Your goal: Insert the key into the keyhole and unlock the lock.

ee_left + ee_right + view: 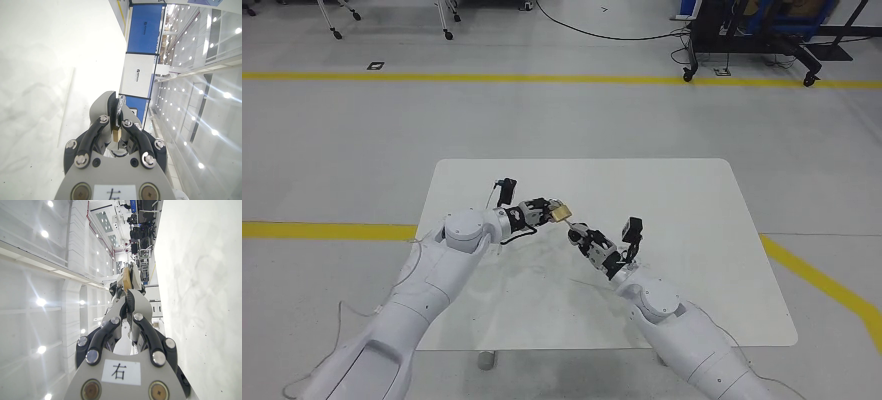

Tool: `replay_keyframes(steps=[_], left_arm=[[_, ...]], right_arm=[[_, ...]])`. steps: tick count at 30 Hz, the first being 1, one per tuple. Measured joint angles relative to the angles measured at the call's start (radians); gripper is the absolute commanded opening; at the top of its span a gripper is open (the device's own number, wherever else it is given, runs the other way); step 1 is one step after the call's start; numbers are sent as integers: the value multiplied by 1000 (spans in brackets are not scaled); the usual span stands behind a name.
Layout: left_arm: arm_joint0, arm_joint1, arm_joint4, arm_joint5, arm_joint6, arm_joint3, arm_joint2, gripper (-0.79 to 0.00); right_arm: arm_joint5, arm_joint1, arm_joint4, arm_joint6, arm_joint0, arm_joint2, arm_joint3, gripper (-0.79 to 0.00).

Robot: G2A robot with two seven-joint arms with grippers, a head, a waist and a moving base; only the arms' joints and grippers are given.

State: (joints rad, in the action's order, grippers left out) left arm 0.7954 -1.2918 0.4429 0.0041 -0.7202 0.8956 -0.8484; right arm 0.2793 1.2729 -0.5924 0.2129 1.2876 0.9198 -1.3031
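A brass padlock (560, 212) hangs above the middle of the white table (692, 200), and my left gripper (542, 211) is shut on it. In the left wrist view its brass body (117, 135) and silver shackle (120, 106) sit between the left gripper's (118, 108) pads. My right gripper (575, 236) is just in front and to the right of the lock, pointing at it. In the right wrist view the right gripper (127, 298) is shut, its tips right at the end of the padlock (126, 279). The key is mostly hidden between its pads.
The table's edges are far from both grippers. On the floor, yellow tape lines (542, 77) run behind and beside the table. A dark wheeled frame (762, 40) stands at the back right.
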Motion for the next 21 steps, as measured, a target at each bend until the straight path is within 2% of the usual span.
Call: replay_keyframes(steps=[13, 21], left_arm=[[1, -9, -18, 2, -12, -8, -13, -785], [5, -20, -23, 10, 4, -9, -10, -785]], right_arm=[[-7, 19, 14, -34, 0, 11, 11, -785], [-13, 35, 88, -152, 8, 2, 1, -785]])
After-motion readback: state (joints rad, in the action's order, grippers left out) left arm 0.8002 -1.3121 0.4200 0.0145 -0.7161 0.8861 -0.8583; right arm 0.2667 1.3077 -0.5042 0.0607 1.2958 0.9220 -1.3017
